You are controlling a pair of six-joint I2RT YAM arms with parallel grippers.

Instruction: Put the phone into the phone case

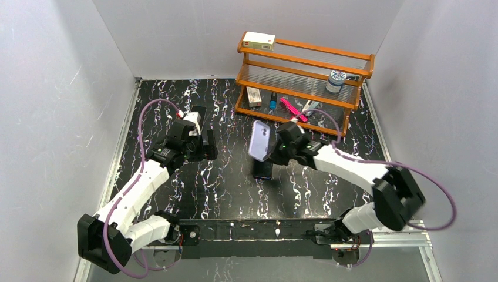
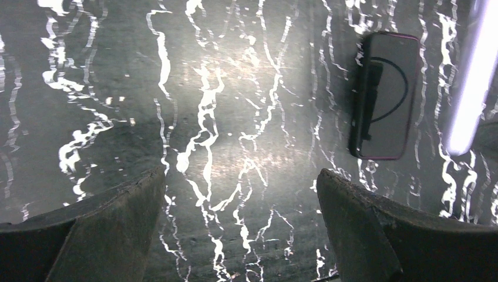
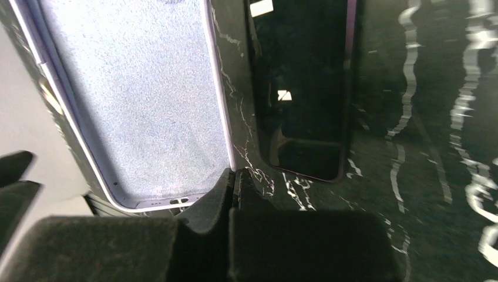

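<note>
The right end effector [image 1: 276, 150] is clenched on the rim of the case [image 1: 259, 140], which we see raised off the bench [image 1: 235, 191] and tilted, its hollow side facing the wrist camera. The phone [image 1: 263, 170] lies flat on the bench just beside and below the case, towards the arm bases, and the two long axes run roughly parallel. The left end effector [image 2: 241, 226], released and empty, hangs well apart from both, so we judge the right arm the nearer.
</note>
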